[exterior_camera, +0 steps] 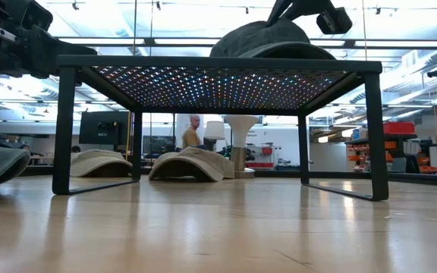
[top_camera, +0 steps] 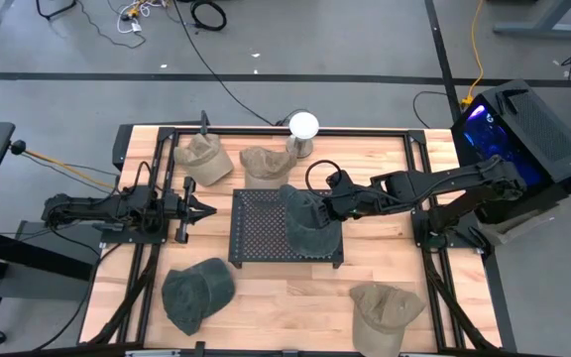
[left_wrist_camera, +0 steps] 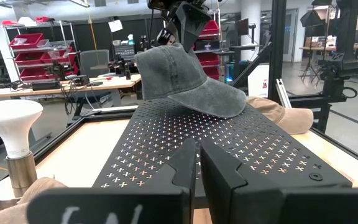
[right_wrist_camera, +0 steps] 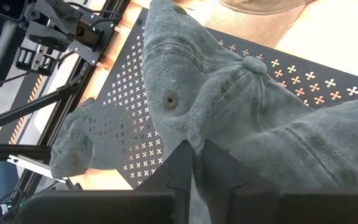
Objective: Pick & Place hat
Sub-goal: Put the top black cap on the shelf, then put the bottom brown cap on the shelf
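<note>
A dark grey-green hat (top_camera: 310, 226) lies on the right part of a black perforated stand (top_camera: 261, 233) in the middle of the table. Its brim (left_wrist_camera: 219, 99) rests on the stand top and points toward the near edge. My right gripper (top_camera: 327, 205) comes from the table's right and is shut on the hat's crown (right_wrist_camera: 229, 106). My left gripper (top_camera: 206, 209) waits shut and level, left of the stand, touching nothing. The low view shows the hat (exterior_camera: 268, 38) on top of the stand (exterior_camera: 218, 64). My right gripper pinches a raised fold of the crown cloth (right_wrist_camera: 194, 140) between its two fingers, near the top button (right_wrist_camera: 255, 64). The fingers slant down from the table's right side. The hat sits on the stand, its crown pulled up into a peak at the fingers (left_wrist_camera: 180, 37).
Two tan hats (top_camera: 203, 159) (top_camera: 264, 164) lie at the far side beside a white bulb-shaped lamp (top_camera: 303, 127). Another dark green hat (top_camera: 196, 293) lies near left and a tan hat (top_camera: 385, 307) near right. The stand's left half is bare.
</note>
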Controlling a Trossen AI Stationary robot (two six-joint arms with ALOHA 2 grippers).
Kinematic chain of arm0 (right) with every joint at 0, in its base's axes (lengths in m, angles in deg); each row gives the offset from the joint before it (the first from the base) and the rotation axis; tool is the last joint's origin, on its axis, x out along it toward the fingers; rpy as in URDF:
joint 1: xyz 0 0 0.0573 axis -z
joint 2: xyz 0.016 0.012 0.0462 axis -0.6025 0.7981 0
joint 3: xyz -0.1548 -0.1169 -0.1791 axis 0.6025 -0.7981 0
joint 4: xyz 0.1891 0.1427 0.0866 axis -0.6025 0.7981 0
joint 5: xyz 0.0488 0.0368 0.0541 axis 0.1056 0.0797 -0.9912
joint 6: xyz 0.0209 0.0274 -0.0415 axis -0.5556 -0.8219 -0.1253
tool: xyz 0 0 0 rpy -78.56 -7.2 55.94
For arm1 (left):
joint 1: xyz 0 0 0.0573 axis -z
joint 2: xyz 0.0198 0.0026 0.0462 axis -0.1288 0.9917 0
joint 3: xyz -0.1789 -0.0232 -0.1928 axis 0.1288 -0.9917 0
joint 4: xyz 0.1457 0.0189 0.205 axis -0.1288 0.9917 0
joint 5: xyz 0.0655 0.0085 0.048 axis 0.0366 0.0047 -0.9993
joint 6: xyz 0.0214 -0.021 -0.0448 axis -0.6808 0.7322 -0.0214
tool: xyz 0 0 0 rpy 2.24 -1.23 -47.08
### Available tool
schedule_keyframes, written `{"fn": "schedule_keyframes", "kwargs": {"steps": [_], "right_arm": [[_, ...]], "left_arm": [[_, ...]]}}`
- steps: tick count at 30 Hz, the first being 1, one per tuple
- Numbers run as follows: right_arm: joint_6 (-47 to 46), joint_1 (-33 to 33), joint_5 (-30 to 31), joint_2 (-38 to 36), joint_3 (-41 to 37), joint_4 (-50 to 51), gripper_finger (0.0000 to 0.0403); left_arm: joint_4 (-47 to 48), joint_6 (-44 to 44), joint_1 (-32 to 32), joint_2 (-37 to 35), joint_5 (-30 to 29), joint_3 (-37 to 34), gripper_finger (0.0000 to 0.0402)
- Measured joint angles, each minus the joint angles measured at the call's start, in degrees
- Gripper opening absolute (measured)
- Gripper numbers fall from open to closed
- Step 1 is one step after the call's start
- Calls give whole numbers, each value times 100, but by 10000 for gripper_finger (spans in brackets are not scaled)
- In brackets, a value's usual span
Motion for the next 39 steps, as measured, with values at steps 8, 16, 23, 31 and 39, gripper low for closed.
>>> {"fn": "schedule_keyframes", "kwargs": {"steps": [8, 16, 23, 31, 39], "right_arm": [[-17, 0, 0, 0, 0, -6, 85], [195, 0, 1, -35, 2, 2, 111], [409, -7, -4, -236, 9, 24, 119], [908, -4, -4, -424, 11, 203, 116], [1445, -133, -166, -461, 9, 250, 116]], "left_arm": [[0, -2, 0, 0, -2, 0, 30], [0, -2, 0, 1, -2, 0, 30], [0, -1, 0, -2, -1, 0, 30], [-1, 1, 0, -2, -1, 0, 30], [5, -1, 0, -2, -2, 0, 30]]}}
